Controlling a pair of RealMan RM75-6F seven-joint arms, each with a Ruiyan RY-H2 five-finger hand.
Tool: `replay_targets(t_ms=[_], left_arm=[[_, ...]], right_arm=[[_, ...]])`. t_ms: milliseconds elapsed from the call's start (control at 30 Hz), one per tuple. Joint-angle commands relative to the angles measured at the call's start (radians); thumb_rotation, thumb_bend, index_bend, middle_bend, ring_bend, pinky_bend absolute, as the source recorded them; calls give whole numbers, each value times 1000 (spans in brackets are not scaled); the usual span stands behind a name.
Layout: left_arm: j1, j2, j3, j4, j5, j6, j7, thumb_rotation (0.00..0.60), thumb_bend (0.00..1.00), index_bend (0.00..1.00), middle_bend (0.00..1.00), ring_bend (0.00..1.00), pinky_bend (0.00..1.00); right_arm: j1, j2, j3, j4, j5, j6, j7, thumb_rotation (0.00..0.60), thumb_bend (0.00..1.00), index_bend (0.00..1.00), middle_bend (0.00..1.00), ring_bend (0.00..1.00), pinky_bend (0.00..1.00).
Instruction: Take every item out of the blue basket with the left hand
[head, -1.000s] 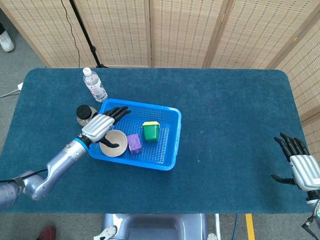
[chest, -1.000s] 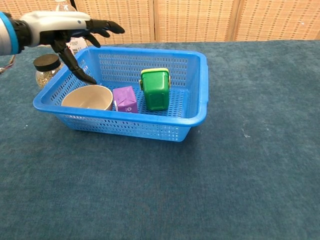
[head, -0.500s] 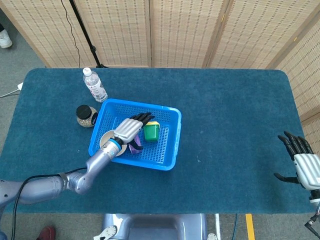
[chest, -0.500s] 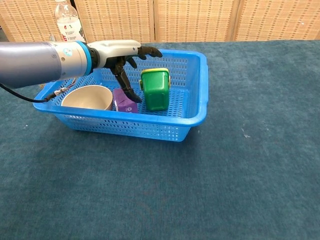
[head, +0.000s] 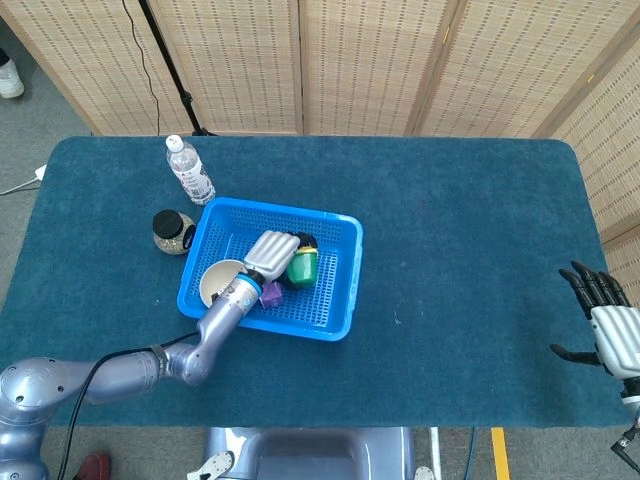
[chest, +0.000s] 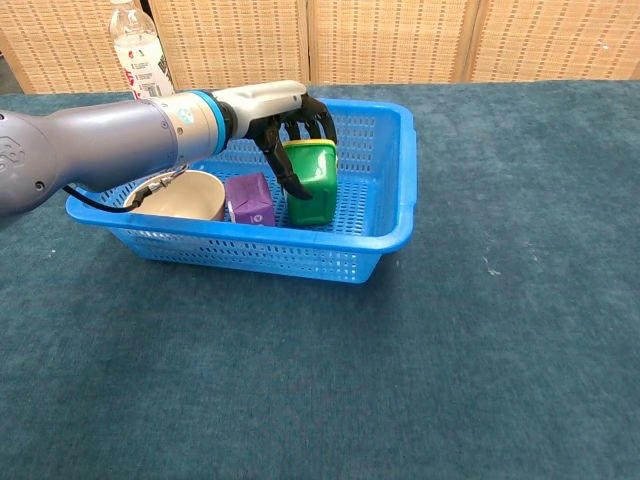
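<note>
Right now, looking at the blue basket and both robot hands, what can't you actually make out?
- Whether the left robot hand truly grips the green container: its fingers drape over it in both views.
- Purple block: partly hidden by the wrist in head view.
- Jar: hidden behind the arm in chest view.
- Right robot hand: small at the head view's edge, absent from chest view.

My left arm reaches across from the table's left, its hand (chest: 290, 120) with dark fingers curled downward, while my right hand (head: 606, 325) hangs open, fingers spread, at the table's right edge.
</note>
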Motion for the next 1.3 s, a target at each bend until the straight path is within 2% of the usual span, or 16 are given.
replay_targets(t_ms=[33, 100, 267, 467, 600, 700, 800, 933, 1167, 1267, 1300], left_arm=[[14, 22, -9, -30, 15, 30, 1, 600, 204, 625, 398, 395, 505], [28, 50, -17, -62, 31, 55, -9, 600, 204, 626, 398, 395, 505], [100, 189, -29, -221, 116, 139, -58, 600, 204, 625, 398, 395, 505], [216, 389, -6, -422, 226, 222, -132, 600, 204, 622, 398, 395, 505], [329, 546, 45, -527, 336, 298, -206, 600, 203, 620, 398, 395, 505], [409, 620, 96, -533, 382, 354, -222, 600, 202, 618, 398, 393, 505], [469, 633, 127, -516, 368, 402, -207, 600, 201, 614, 398, 391, 505], [526, 633, 168, -476, 342, 396, -243, 600, 201, 614, 398, 390, 505], [553, 568, 180, -345, 292, 338, -287, 600, 201, 589, 389, 362, 505], [549, 522, 169, -282, 258, 305, -295, 600, 193, 508, 309, 265, 458], [544, 508, 163, -262, 240, 284, -296, 600, 176, 402, 212, 185, 389]], right_arm=[[0, 0, -1, -1, -2, 0, -1, 600, 0, 0, 0, 0, 0], [0, 0, -2, -2, -4, 1, -1, 600, 0, 0, 0, 0, 0], [-4, 3, -5, -11, -15, 12, -3, 600, 0, 0, 0, 0, 0], [-11, 11, -12, -27, -39, 35, 0, 600, 0, 0, 0, 0, 0], [-14, 15, -18, -32, -53, 43, 9, 600, 0, 0, 0, 0, 0], [-14, 19, -20, -33, -57, 43, 18, 600, 0, 0, 0, 0, 0], [-15, 22, -21, -35, -62, 49, 21, 600, 0, 0, 0, 0, 0], [-16, 25, -24, -37, -70, 54, 27, 600, 0, 0, 0, 0, 0], [-17, 30, -28, -40, -83, 63, 35, 600, 0, 0, 0, 0, 0], [-18, 32, -29, -40, -83, 64, 40, 600, 0, 0, 0, 0, 0], [-18, 32, -29, -39, -84, 64, 41, 600, 0, 0, 0, 0, 0]])
